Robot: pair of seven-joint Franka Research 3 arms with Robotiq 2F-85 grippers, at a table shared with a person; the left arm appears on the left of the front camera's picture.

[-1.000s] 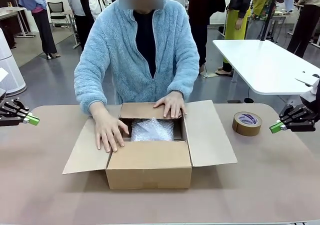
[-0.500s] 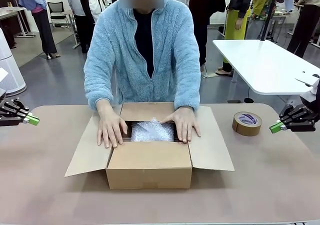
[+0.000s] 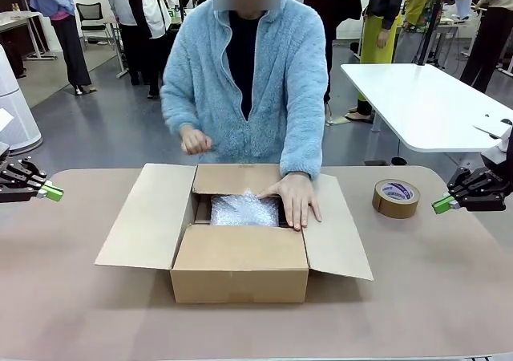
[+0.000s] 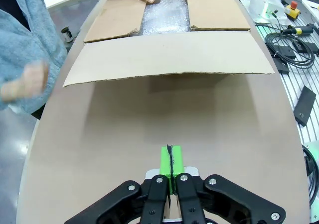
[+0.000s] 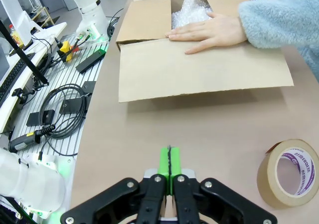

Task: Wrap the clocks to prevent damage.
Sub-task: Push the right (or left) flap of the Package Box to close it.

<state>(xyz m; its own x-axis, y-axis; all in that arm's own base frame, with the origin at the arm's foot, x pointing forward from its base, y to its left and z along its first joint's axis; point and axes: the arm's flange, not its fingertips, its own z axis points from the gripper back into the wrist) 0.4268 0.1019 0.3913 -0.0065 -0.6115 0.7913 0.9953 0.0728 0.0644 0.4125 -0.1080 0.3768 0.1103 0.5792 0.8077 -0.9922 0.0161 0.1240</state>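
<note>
An open cardboard box (image 3: 240, 265) sits mid-table with its flaps spread. Inside lies a whitish bubble-wrapped bundle, one of the clocks (image 3: 243, 209), also seen in the left wrist view (image 4: 166, 18) and the right wrist view (image 5: 192, 7). The person's one hand (image 3: 295, 199) rests flat on the box's right side flap; the other hand (image 3: 194, 141) is lifted off, near the waist. My left gripper (image 3: 54, 192) hovers shut at the table's left edge, far from the box, holding nothing. My right gripper (image 3: 439, 204) hovers shut at the right edge, also holding nothing.
A brown tape roll (image 3: 396, 198) lies on the table right of the box, near my right gripper, and shows in the right wrist view (image 5: 290, 171). Cables and small devices (image 5: 60, 112) lie on a rack beside the table. A white table (image 3: 425, 104) stands behind.
The person lifted one hand off the left flap up toward the waist, and that flap has sprung up. The other hand stays on the right flap. Neither gripper moved.
</note>
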